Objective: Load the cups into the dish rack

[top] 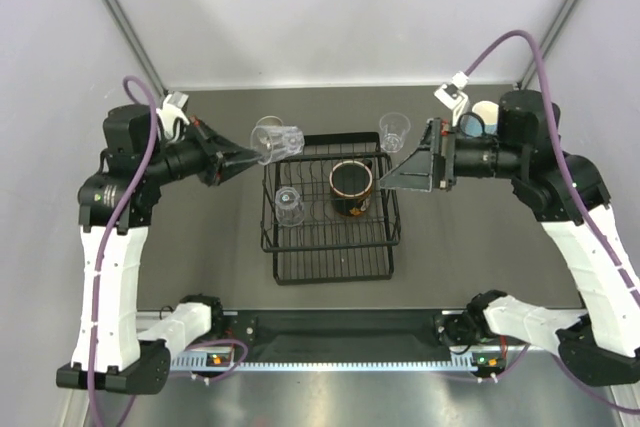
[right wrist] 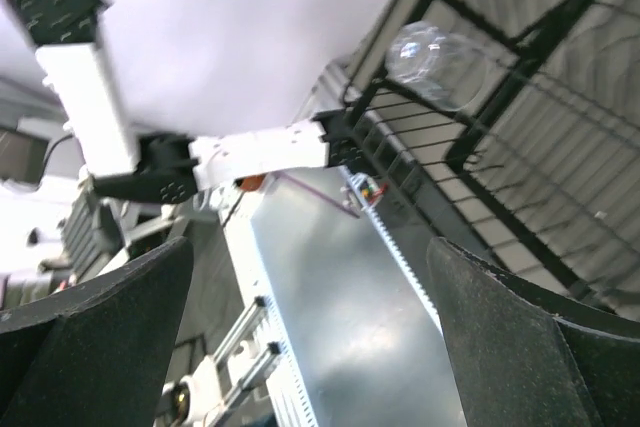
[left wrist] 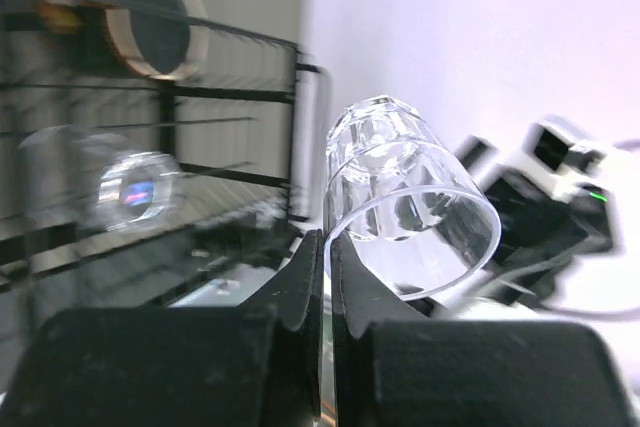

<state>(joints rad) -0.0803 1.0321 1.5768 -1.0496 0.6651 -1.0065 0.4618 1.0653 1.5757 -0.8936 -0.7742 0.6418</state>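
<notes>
top external: left gripper [top: 250, 155] pinches clear glass [top: 280, 140] over dish rack's [top: 330, 273] back corner; right gripper [top: 402, 172] spread apart beside it.

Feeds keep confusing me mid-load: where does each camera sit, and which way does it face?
Top external: above and behind the bases, looking down on the dish rack; left arm and right arm show.
Left wrist: on the left arm, facing across the rack; left gripper pinches the held glass by its rim.
Right wrist: on the right arm, facing left past the rack's corner; open right gripper, left arm beyond.
Shared: both wrist views catch the racked glass.
</notes>
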